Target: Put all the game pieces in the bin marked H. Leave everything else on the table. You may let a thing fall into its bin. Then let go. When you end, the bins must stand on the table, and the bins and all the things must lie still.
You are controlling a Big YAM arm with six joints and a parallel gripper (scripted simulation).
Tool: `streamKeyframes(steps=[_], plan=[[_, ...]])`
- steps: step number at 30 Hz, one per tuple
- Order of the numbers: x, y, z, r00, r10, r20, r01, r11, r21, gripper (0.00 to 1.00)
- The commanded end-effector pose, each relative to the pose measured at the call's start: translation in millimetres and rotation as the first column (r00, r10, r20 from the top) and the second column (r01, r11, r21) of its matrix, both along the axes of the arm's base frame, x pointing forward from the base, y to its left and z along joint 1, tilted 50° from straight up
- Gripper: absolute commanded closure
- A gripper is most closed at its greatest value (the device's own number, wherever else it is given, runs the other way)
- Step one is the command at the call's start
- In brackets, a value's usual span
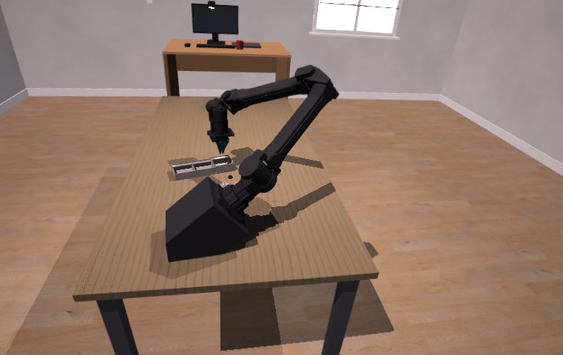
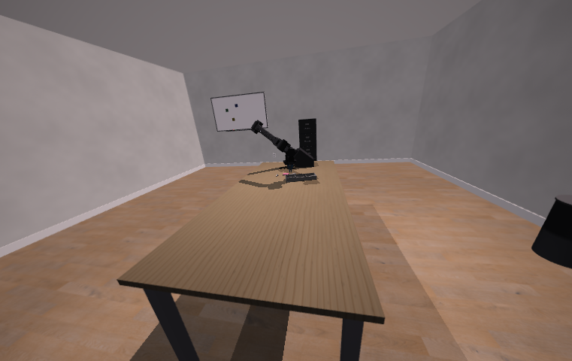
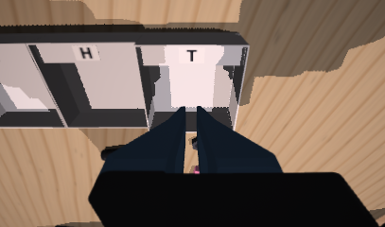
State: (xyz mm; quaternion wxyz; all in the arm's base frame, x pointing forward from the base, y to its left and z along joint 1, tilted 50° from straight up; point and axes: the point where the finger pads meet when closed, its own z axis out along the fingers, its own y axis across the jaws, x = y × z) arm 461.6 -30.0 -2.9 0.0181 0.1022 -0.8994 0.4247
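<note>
Third bin (image 3: 9,95) cut off at left, label unreadable, small pieces (image 2: 285,174) indistinct

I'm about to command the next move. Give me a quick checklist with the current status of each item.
1. Game piece in the fingers: not ok. The gripper is slightly open, with nothing seen gripped.
2. Lined up with bin H: not ok. The fingertips sit at bin T, the compartment beside it.
3. Pieces in bin H: not ok, none visible.
4. Bin tray standing on the table: ok.
5. Which small things near the arm's base are game pieces: cannot tell, too small.
</note>
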Motion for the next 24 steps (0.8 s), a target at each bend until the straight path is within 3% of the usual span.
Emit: streamKeyframes(steps=[1,3,6,13,18,20,21,24], plan=[[4.1,-2,10,1.0,0.003,0.03,-0.003,1.0,0.009,0.92],[4.1,-2,10,1.0,0.003,0.03,-0.003,1.0,0.009,0.92],[0.1,-11,-8,1.0,-0.001,-0.002,0.001,1.0,0.0,0.92],[3.9,-21,-13,1.0,0.009,0.015,-0.009,1.0,0.002,0.92],[1.2,-36,-29,1.0,-0.001,-0.003,0.001,1.0,-0.001,0.92],[1.2,-36,-29,1.0,-0.001,-0.003,0.001,1.0,-0.001,0.92],[8.8,-18,-17,0.999,0.039,0.03,-0.039,0.999,0.004,0.92],[1.5,-44,-36,1.0,-0.002,-0.003,0.002,1.0,-0.001,0.92]])
